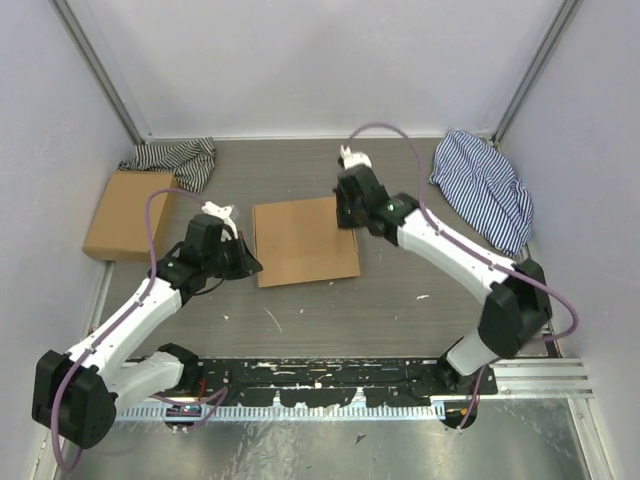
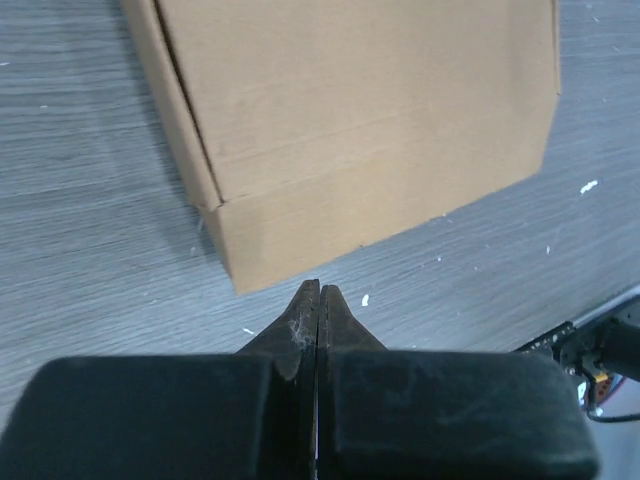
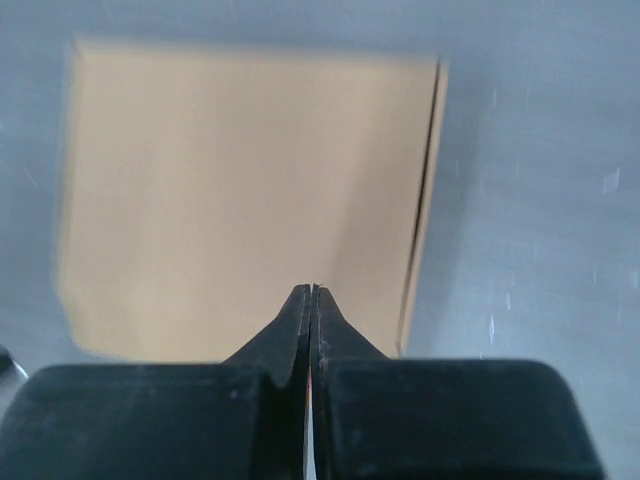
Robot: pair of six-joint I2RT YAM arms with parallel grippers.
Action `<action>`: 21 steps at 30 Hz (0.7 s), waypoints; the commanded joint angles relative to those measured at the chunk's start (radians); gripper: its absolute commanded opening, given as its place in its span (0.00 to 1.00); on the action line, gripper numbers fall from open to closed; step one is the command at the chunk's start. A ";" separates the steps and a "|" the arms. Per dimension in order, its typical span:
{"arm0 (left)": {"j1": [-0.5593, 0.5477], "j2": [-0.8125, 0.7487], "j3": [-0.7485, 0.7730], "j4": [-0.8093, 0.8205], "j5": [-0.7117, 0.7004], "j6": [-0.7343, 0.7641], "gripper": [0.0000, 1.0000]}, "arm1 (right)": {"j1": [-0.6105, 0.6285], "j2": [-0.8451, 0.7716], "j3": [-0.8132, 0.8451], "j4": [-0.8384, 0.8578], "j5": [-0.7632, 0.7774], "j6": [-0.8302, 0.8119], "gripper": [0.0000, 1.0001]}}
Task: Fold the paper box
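The paper box lies closed and flat on the grey table between the two arms, a shallow brown cardboard rectangle. My left gripper is just off its near-left corner, shut with nothing between the fingers. From the left wrist, the tips of this gripper stop a little short of the box corner and do not touch it. My right gripper hangs over the box's far-right corner, also shut and empty. In the right wrist view the closed tips of that gripper are above the box lid, which looks blurred.
A second flat brown cardboard box rests by the left wall. A striped cloth is bunched at the back left and another striped cloth lies at the back right. White walls enclose three sides; a black rail runs along the near edge.
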 commanded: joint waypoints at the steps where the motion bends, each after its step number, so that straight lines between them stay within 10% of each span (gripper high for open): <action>1: -0.029 -0.001 -0.036 0.098 0.046 -0.014 0.00 | -0.099 0.184 0.291 0.095 -0.092 -0.079 0.01; 12: -0.093 0.148 -0.050 0.184 -0.025 0.023 0.00 | -0.171 0.831 0.921 0.107 -0.342 -0.195 0.08; 21: -0.133 0.301 -0.064 0.242 -0.056 0.029 0.00 | -0.171 0.916 0.924 0.098 -0.472 -0.230 0.10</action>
